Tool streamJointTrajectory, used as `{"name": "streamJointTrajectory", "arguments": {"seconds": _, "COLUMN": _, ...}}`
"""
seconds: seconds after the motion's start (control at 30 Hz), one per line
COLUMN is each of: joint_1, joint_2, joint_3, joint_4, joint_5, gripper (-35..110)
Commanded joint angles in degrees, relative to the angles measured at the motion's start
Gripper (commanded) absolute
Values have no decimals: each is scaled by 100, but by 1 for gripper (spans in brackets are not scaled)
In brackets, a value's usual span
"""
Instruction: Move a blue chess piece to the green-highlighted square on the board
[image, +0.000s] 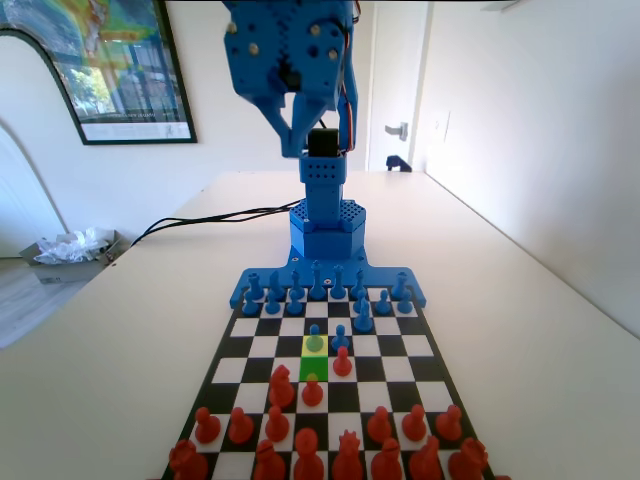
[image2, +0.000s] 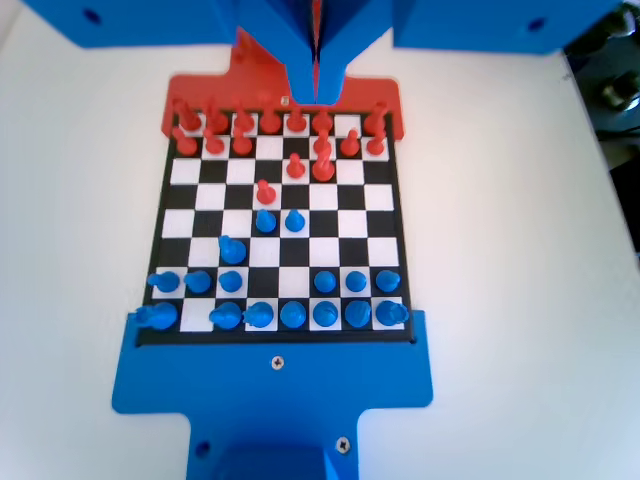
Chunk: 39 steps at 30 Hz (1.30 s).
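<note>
A blue chess piece (image: 315, 341), a small pawn, stands on the pale yellow-green square of the board (image: 398, 346). The green-highlighted square (image: 314, 368) lies bare just in front of it, toward the camera. A red pawn (image: 313, 390) stands on the square after that. From above, the same blue pawn (image2: 294, 220) sits near the middle of the board (image2: 372, 225). My gripper (image: 293, 150) hangs high above the middle of the board. In the wrist view my gripper (image2: 317, 95) has its jaws pressed together with nothing between them.
A second advanced blue pawn (image: 340, 337) faces a red pawn (image: 342, 362) right of the highlighted squares. Blue pieces (image: 318, 290) line the far rows, red pieces (image: 307, 445) the near rows. A black cable (image: 200, 218) runs over the table at far left.
</note>
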<state>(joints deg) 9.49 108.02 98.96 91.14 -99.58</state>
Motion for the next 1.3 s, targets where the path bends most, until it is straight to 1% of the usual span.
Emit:
{"name": "streamJointTrajectory", "arguments": {"seconds": 0.0, "joint_1": 18, "joint_2": -308, "joint_3": -457, "joint_4": -132, "joint_5": -70, "gripper": 2}}
{"name": "streamJointTrajectory", "arguments": {"seconds": 0.2, "joint_1": 62, "joint_2": -545, "joint_3": 290, "joint_4": -1002, "joint_5": -343, "gripper": 3}}
{"name": "streamJointTrajectory", "arguments": {"seconds": 0.5, "joint_1": 26, "joint_2": -861, "joint_3": 1538, "joint_4": -2171, "joint_5": -1125, "gripper": 5}}
{"name": "streamJointTrajectory", "arguments": {"seconds": 0.83, "joint_1": -176, "joint_2": -1204, "joint_3": 1907, "joint_4": -3094, "joint_5": -1740, "gripper": 8}}
{"name": "streamJointTrajectory", "arguments": {"seconds": 0.9, "joint_1": -193, "joint_2": -1187, "joint_3": 2101, "joint_4": -3384, "joint_5": -1670, "gripper": 8}}
{"name": "streamJointTrajectory", "arguments": {"seconds": 1.07, "joint_1": -132, "joint_2": -1178, "joint_3": 2417, "joint_4": -3674, "joint_5": -1318, "gripper": 8}}
{"name": "streamJointTrajectory", "arguments": {"seconds": 1.27, "joint_1": -26, "joint_2": -1310, "joint_3": 2452, "joint_4": -3621, "joint_5": -703, "gripper": 9}}
